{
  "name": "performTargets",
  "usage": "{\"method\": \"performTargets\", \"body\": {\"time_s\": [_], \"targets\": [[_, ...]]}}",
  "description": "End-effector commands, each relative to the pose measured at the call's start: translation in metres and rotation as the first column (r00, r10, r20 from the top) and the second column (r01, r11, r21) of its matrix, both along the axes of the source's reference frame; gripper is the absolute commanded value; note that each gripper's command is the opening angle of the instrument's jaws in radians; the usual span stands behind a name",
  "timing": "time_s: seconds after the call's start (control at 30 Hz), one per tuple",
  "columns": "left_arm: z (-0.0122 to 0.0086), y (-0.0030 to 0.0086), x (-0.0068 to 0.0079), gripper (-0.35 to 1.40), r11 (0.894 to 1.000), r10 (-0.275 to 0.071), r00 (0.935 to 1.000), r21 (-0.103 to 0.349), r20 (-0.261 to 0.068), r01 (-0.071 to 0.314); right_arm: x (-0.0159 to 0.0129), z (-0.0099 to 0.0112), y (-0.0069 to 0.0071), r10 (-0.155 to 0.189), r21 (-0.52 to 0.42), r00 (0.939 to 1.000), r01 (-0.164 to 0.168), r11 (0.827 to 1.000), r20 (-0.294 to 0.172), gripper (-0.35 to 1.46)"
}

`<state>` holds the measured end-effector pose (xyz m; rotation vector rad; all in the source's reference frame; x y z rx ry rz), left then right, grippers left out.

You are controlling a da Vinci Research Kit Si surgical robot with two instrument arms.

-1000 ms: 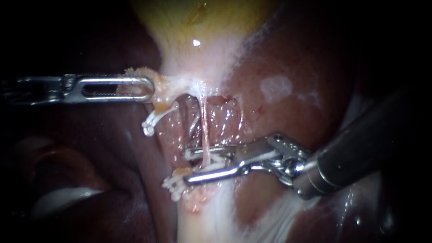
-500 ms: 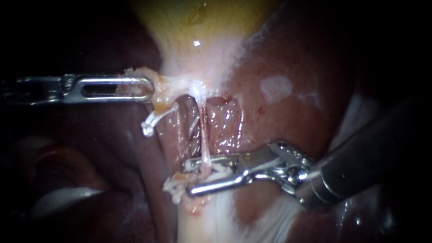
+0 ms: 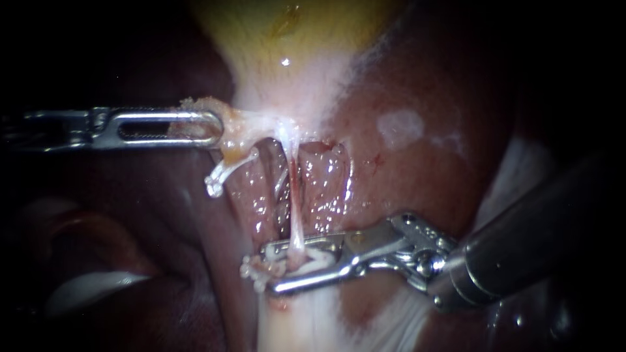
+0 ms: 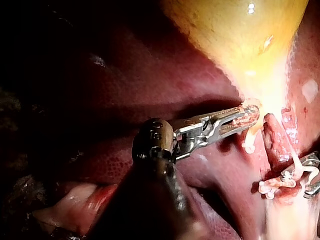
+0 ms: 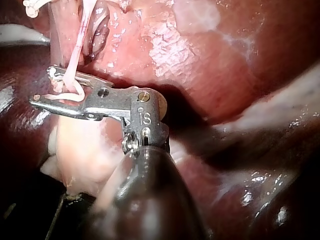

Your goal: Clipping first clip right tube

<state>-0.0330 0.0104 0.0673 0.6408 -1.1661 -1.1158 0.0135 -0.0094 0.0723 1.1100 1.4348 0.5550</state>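
The right tube (image 3: 294, 208), thin and pale, runs from the gallbladder (image 3: 280, 39) down to white tissue. My right instrument (image 3: 267, 267) comes in from the lower right. Its jaws are open and straddle the tube's lower end, with a white clip (image 3: 317, 259) loaded between them. The right wrist view shows the tube (image 5: 76, 55) crossing between those jaws (image 5: 41, 85) over the clip (image 5: 75, 92). My left instrument (image 3: 218, 127) is shut on tissue at the gallbladder's neck, also seen in the left wrist view (image 4: 252, 115).
A white clip (image 3: 218, 177) sits on a cut stub below the left jaws. Another clip (image 3: 251, 268) lies by the right jaws' tips. Dark red liver (image 3: 417, 169) surrounds the site. Glistening raw tissue (image 3: 326, 182) lies behind the tube.
My right instrument has slid down along the tube toward its lower end, jaws still apart around it. The left instrument has held still.
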Motion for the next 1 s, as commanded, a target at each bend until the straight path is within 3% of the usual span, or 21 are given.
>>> {"method": "performTargets", "body": {"time_s": [0.03,0.3,0.43,0.5,0.53,0.57,0.63,0.73,1.0], "targets": [[0.0,0.0,0.0,-0.35,1.0,0.0,1.0,0.0,0.0,0.0,0.0,0.0002,0.0,0.001,0.004,1.0,-0.001,1.0,0.004,0.24],[0.0,0.0,0.0,-0.35,1.0,0.0,1.0,0.0,0.0,0.0,0.0,0.001,0.0007,0.026,0.053,0.9984,-0.029,0.998,0.05,-0.06],[0.0,0.0,0.0,-0.35,1.0,0.0,1.0,0.0,0.0,0.0,-0.0001,0.0014,0.001,0.034,0.106,0.9954,-0.043,0.993,0.089,-0.35],[0.0,0.0,0.0,-0.35,1.0,0.0,1.0,0.0,0.0,0.0,-0.0001,0.0015,0.0009,0.026,0.12,0.9952,-0.037,0.992,0.095,-0.35],[0.0,0.0,0.0,-0.35,1.0,0.0,1.0,0.0,0.0,0.0,-0.0001,0.0016,0.0006,0.002,0.117,0.9966,-0.012,0.993,0.083,-0.35],[0.0,0.0,0.0,-0.35,1.0,0.0,1.0,0.0,0.0,0.0,0.0,0.0018,0.0001,-0.024,0.102,0.9935,0.013,0.995,0.111,-0.35],[0.0,0.0,0.0,-0.35,1.0,0.0,1.0,0.0,0.0,0.0,0.0,0.0023,-0.0007,-0.037,0.051,0.9899,0.03,0.998,0.137,-0.35],[0.0,0.0,0.0,-0.35,1.0,0.0,1.0,0.0,0.0,0.0,0.0003,0.003,-0.0014,-0.043,0.044,0.9896,0.037,0.998,0.137,-0.35],[0.0,0.0,0.0001,-0.35,1.0,0.0,1.0,0.0,0.0,0.0,0.0003,0.0029,-0.001,-0.041,0.036,0.9902,0.037,0.999,0.133,-0.35]]}}
